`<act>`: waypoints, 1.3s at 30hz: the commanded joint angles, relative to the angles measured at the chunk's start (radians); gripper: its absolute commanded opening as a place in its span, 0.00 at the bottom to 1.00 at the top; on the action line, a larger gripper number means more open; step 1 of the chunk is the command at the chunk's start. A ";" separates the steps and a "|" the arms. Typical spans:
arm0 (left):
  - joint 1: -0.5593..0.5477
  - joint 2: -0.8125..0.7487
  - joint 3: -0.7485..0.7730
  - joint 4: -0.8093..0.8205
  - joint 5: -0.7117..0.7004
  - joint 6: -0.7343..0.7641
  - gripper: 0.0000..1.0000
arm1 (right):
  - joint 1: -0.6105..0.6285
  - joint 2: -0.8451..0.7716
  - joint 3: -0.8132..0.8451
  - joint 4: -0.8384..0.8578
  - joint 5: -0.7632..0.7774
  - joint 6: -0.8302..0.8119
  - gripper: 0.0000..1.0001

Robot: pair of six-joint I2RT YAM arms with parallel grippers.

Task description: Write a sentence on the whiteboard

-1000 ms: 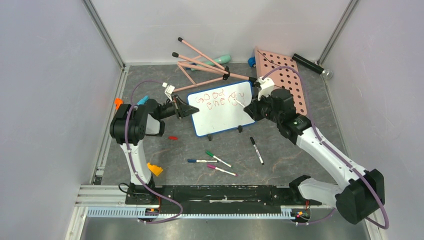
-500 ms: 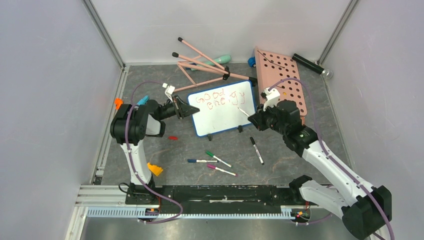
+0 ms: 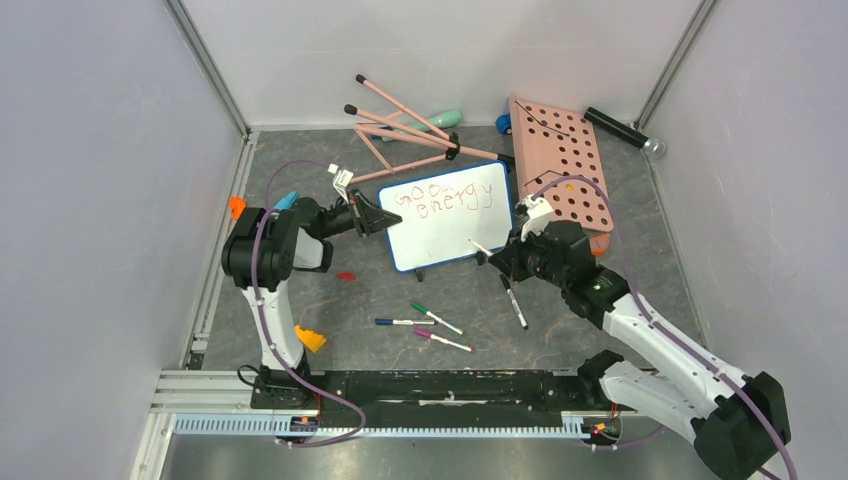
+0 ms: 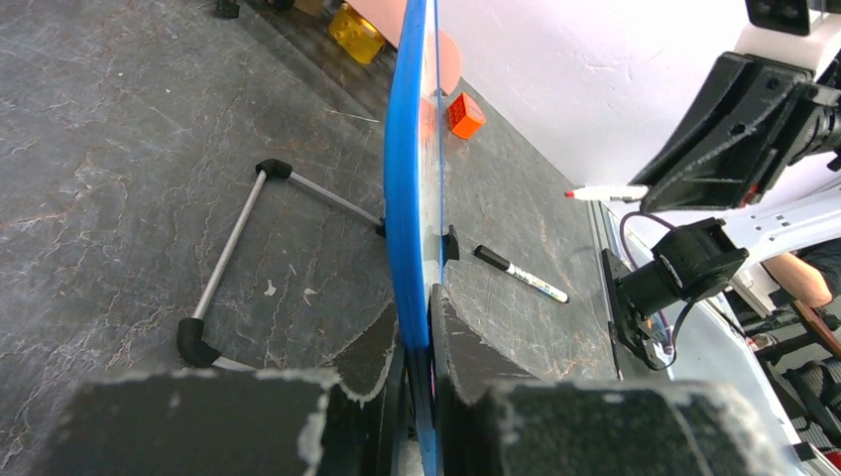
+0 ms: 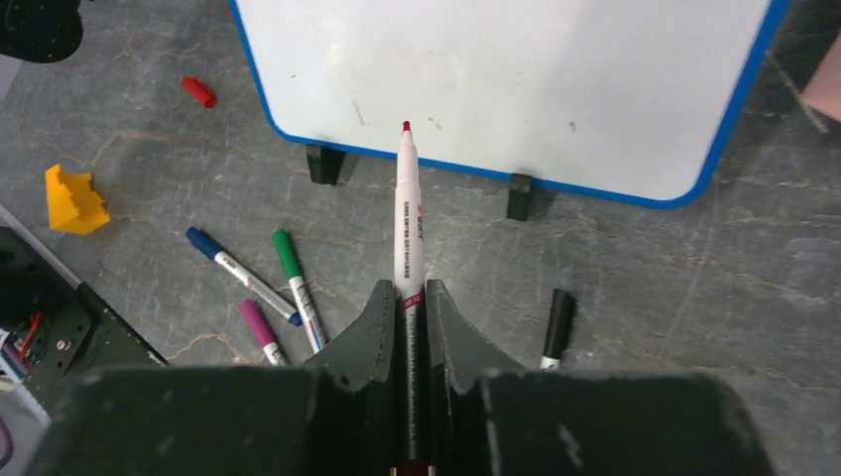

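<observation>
The whiteboard [image 3: 447, 222], white with a blue rim, stands tilted on its black feet at the middle of the table. Two lines of the sentence [image 3: 436, 201], in red letters, run across its upper half. My left gripper [image 3: 384, 221] is shut on the board's left edge; in the left wrist view the blue rim [image 4: 408, 178] runs edge-on between the jaws of that gripper [image 4: 428, 309]. My right gripper [image 3: 497, 258] is shut on a red marker [image 5: 408, 208]. Its tip hovers just in front of the board's lower part [image 5: 496, 79], apart from the writing.
Green [image 3: 436, 317], blue [image 3: 404, 322], purple [image 3: 442, 340] and black [image 3: 513, 300] markers lie on the floor below the board, with a red cap [image 3: 345, 275] to the left. A pink pegboard [image 3: 562, 158], pink rods [image 3: 405, 130], a flashlight [image 3: 622, 130] and an orange wedge [image 3: 309, 339] lie around.
My right arm has drawn back from the board's upper right toward the near side, taking the marker tip down off the writing. The left gripper and the board have barely moved.
</observation>
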State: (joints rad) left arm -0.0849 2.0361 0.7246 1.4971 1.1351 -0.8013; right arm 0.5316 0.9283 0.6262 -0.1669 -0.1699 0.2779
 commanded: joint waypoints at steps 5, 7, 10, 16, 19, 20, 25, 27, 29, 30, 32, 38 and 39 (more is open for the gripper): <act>0.000 0.020 0.021 0.060 -0.017 0.088 0.02 | 0.127 -0.007 0.000 0.073 0.125 0.049 0.00; -0.001 0.019 0.023 0.060 -0.015 0.085 0.02 | 0.138 -0.002 0.003 0.076 0.134 0.050 0.00; 0.000 0.019 0.022 0.060 -0.011 0.086 0.02 | 0.150 0.005 0.011 0.082 0.144 0.050 0.00; 0.000 0.004 0.012 0.060 -0.004 0.097 0.02 | 0.176 0.023 0.018 0.126 0.164 0.049 0.00; 0.000 -0.005 0.003 0.060 0.002 0.109 0.02 | 0.188 0.038 0.021 0.134 0.192 0.040 0.00; -0.001 -0.008 0.001 0.060 0.003 0.112 0.02 | 0.192 0.043 0.023 0.134 0.197 0.034 0.00; 0.000 -0.018 -0.009 0.060 0.006 0.128 0.02 | 0.207 0.068 0.037 0.131 0.215 0.025 0.00; -0.001 -0.019 -0.010 0.060 0.007 0.126 0.02 | 0.217 0.082 0.050 0.141 0.221 0.027 0.00; 0.000 -0.016 -0.005 0.060 0.007 0.123 0.02 | 0.232 0.103 0.065 0.147 0.231 0.027 0.00; 0.000 -0.013 -0.003 0.061 0.007 0.120 0.02 | 0.240 0.117 0.075 0.148 0.237 0.027 0.00; 0.000 -0.009 0.002 0.060 0.009 0.114 0.02 | 0.255 0.145 0.095 0.150 0.245 0.028 0.00; 0.000 -0.010 0.001 0.060 0.011 0.115 0.02 | 0.303 0.224 0.159 0.124 0.305 0.029 0.00; 0.000 -0.010 0.002 0.060 0.011 0.115 0.02 | 0.309 0.231 0.168 0.120 0.320 0.027 0.00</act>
State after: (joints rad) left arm -0.0868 2.0354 0.7242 1.4975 1.1362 -0.7986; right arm 0.8165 1.1294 0.7212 -0.0643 0.0814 0.3141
